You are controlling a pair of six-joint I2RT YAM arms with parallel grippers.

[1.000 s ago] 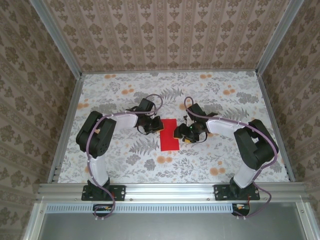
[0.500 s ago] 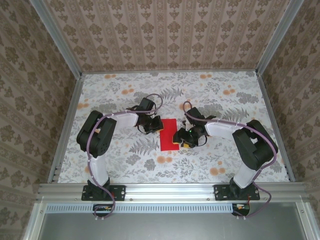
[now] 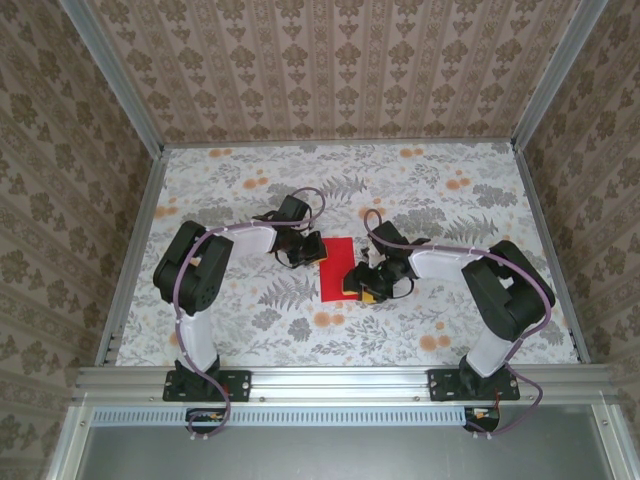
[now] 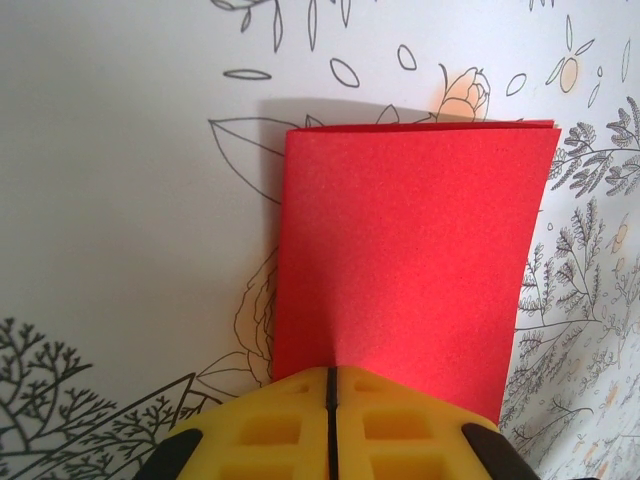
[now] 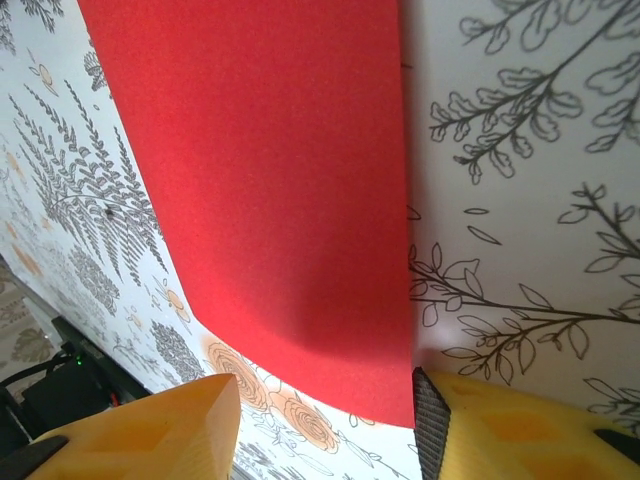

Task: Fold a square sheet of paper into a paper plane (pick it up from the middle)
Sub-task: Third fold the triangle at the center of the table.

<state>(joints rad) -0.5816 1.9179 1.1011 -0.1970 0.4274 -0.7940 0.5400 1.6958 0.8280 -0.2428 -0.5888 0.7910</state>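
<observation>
Right gripper (image 3: 358, 284) has slid nearer beside the red sheet of paper (image 3: 336, 266). Floral tabletop (image 3: 450, 200), wallpapered walls (image 3: 340, 70). Sheet lies centre, flat, folded to a rectangle (layered far edge). Left gripper (image 3: 311, 250) closed, tips on it; right agape, empty.

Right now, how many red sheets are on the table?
1: the paper, folded flat mid-table, left pincer on one edge, right pincer at the opposite. More could hide underneath.

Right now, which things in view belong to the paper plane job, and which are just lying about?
Job: thin bright red paper sheet, folded; left gripper, shut at its edge; right gripper, open.
Just there: floral-patterned table cover; aluminium frame rail.
</observation>
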